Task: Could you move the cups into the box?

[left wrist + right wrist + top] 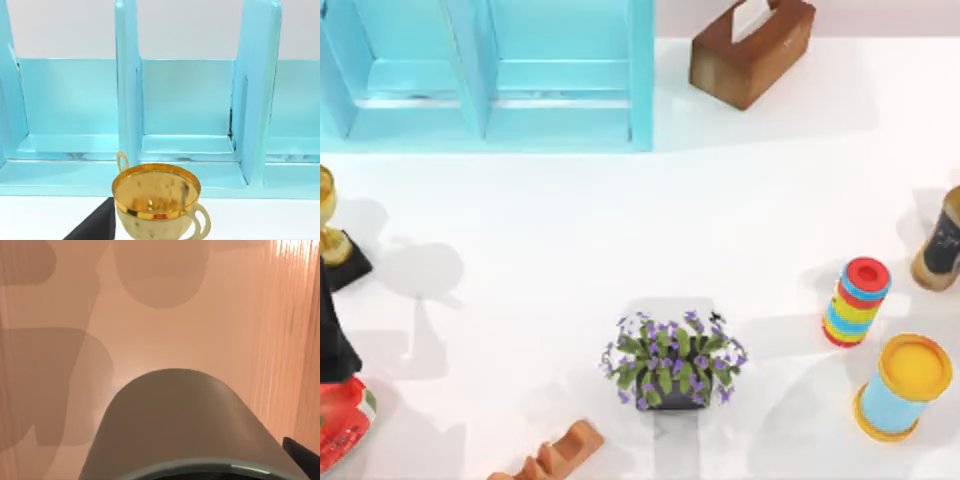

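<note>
Top view: the box [485, 75] stands with both compartments bare as far as they show, so by my judgement no cup is in yet and the whole move is left.

Left wrist view: the box lies ahead of the left gripper, beyond a gold trophy [157, 200].

Right wrist view: the olive-grey cup [180, 425] sits close before the right gripper. Whether the gripper holds it, or how wide it stands, I cannot tell.

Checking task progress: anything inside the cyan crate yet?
Both compartments of the cyan crate show bare floor, no cups. The far ends run past the top view's edge, unseen.
</note>
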### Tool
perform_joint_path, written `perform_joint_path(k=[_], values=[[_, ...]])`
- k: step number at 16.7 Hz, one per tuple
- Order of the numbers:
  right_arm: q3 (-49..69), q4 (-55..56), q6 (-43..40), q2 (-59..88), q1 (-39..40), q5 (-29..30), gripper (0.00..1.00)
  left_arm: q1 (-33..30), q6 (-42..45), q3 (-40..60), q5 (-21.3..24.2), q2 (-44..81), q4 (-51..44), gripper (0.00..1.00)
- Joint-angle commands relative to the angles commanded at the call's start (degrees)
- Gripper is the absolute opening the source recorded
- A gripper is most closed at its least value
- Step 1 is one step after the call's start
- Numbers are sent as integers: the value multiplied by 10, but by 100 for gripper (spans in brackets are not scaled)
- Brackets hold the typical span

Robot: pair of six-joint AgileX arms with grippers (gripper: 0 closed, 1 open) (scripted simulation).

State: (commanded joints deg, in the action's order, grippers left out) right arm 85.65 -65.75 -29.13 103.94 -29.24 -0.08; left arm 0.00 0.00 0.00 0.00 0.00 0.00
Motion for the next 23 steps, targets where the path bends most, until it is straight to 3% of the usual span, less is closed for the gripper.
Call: perform_joint_path(k=[7, 20, 23], values=[[-51, 51, 5, 4, 4, 0, 0, 0, 0, 0, 0, 0, 0, 100], [-51, 51, 5, 4, 4, 0, 98, 0, 0, 0, 0, 0, 0, 100], [-51, 51, 5, 4, 4, 0, 100, 0, 0, 0, 0, 0, 0, 100]])
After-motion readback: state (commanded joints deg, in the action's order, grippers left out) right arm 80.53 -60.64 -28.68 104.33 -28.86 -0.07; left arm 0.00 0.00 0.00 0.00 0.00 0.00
